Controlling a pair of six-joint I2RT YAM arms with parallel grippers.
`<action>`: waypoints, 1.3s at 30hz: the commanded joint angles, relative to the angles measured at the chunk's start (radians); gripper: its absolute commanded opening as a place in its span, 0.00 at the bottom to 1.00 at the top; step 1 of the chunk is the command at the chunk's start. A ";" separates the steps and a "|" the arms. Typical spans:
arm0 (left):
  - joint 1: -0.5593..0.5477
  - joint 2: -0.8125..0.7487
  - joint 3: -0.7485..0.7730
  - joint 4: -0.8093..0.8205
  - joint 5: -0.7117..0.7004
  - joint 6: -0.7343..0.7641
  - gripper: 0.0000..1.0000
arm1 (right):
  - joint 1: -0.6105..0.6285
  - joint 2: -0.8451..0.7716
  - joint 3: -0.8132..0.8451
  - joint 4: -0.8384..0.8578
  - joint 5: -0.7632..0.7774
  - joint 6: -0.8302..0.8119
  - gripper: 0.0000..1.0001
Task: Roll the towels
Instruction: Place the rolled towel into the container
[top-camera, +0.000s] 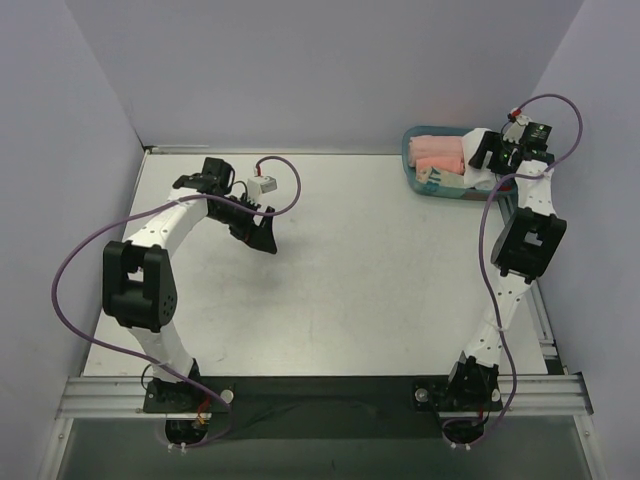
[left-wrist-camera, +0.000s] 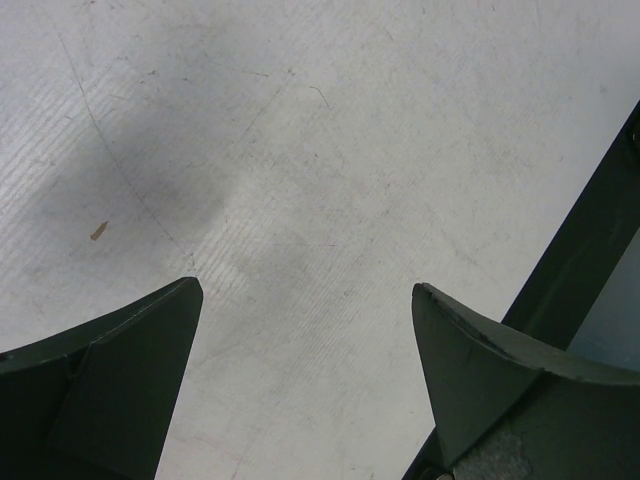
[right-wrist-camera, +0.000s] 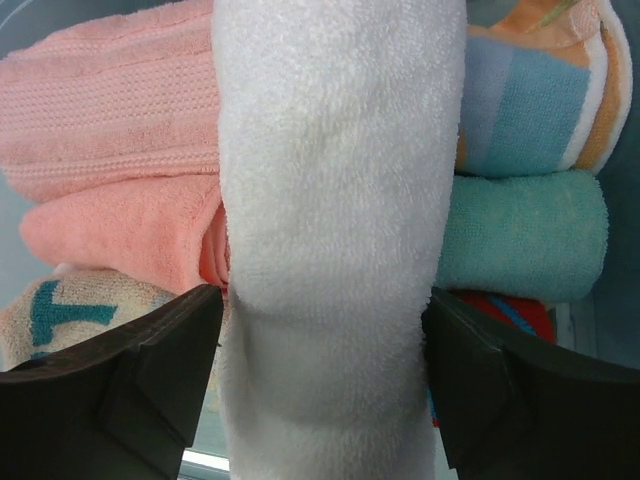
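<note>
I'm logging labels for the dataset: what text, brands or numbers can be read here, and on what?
None can be read.
Patterned towel: a teal T-like shape, part of a print, not clearly a letter.
White towel: plain, no tag showing.
Bin: no label visible.

The bench (left-wrist-camera: 330, 150) is a matt, pale sheet, finely ribbed and marked with thin scratches. The left gripper's fingers (left-wrist-camera: 110, 390) look like dull dark plastic, smooth-faced. Between the right gripper's fingers (right-wrist-camera: 130, 390), the white towel (right-wrist-camera: 335, 200) is thick, fuzzy terry cloth. Left of the white towel, the pink towels (right-wrist-camera: 110, 110) show a ribbed weave; right of it, a teal towel (right-wrist-camera: 525, 235) is soft-napped.
</note>
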 joint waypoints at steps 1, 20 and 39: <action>0.005 0.008 0.045 -0.007 0.007 -0.003 0.97 | 0.004 -0.014 0.026 0.029 0.000 0.011 0.79; 0.006 0.003 0.036 -0.009 0.019 0.001 0.97 | 0.018 -0.069 0.001 0.063 0.148 -0.033 1.00; 0.006 0.029 0.078 -0.009 0.033 0.009 0.98 | 0.025 -0.146 -0.004 0.060 0.119 -0.039 1.00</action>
